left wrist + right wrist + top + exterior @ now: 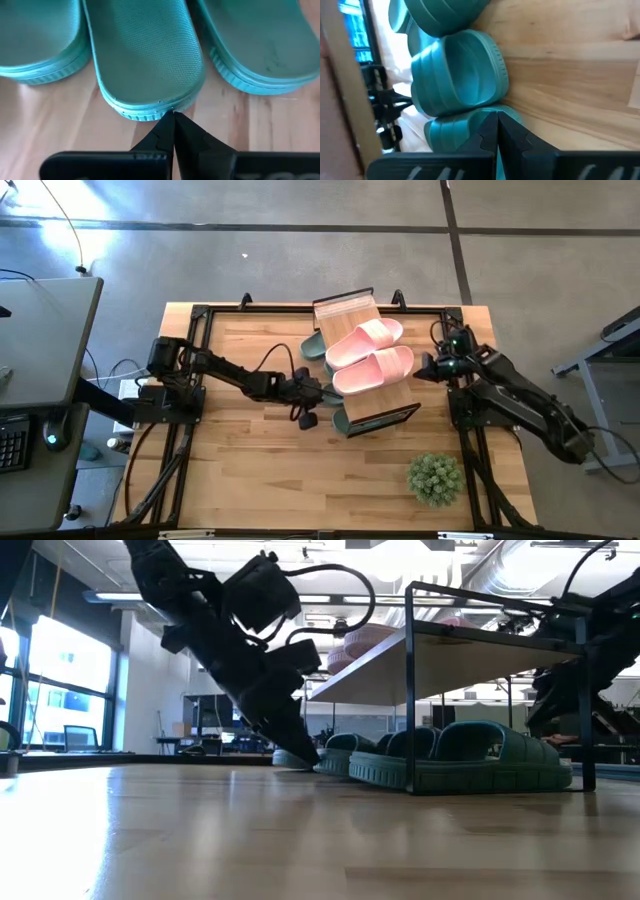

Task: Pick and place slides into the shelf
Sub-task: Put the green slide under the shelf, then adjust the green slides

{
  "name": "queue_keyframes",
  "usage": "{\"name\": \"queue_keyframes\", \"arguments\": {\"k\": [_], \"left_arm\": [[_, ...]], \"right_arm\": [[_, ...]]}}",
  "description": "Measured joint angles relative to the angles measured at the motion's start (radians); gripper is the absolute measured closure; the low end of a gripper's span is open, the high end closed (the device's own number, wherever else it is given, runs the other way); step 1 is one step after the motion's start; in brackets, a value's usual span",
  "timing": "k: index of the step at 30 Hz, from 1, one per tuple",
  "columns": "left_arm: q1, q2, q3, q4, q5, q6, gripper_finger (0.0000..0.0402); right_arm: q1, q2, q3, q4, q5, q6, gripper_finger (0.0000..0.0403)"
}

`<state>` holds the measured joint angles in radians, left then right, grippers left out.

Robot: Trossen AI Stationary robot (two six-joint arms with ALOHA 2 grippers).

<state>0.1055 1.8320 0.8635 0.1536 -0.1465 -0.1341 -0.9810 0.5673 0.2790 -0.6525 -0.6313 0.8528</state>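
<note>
Bright even daylight, window glare in low view, wrist views soft

Shelf (345,310) sits mid-table with two slides (368,353) side by side on top and more slides (470,755) on the table (250,470) beneath it. Left gripper (322,392) is just left of the shelf, right gripper (420,368) just right. Potted plant (435,477) sits near the table's front right.

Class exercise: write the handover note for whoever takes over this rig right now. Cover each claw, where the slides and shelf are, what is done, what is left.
Left claw: shut, empty, tips at the heel of a sage-green rubbery slide under the shelf.
Right claw: shut, empty, at the shelf's right side by another green slide.
Small wooden-topped, black-framed shelf: pale pink pair of slides on top, green slides on the tabletop beneath.
Done: pink pair placed.
Left: check the green slides sit fully under, then withdraw.
</note>
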Motion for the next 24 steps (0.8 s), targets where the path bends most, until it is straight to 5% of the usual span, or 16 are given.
{"name": "queue_keyframes", "arguments": {"k": [24], "left_arm": [[0.013, 0.068, 0.016, 0.075, 0.075, -0.004, 0.0401]], "right_arm": [[0.0, 0.245, 0.0, 0.119, -0.019, -0.069, 0.0403]]}}
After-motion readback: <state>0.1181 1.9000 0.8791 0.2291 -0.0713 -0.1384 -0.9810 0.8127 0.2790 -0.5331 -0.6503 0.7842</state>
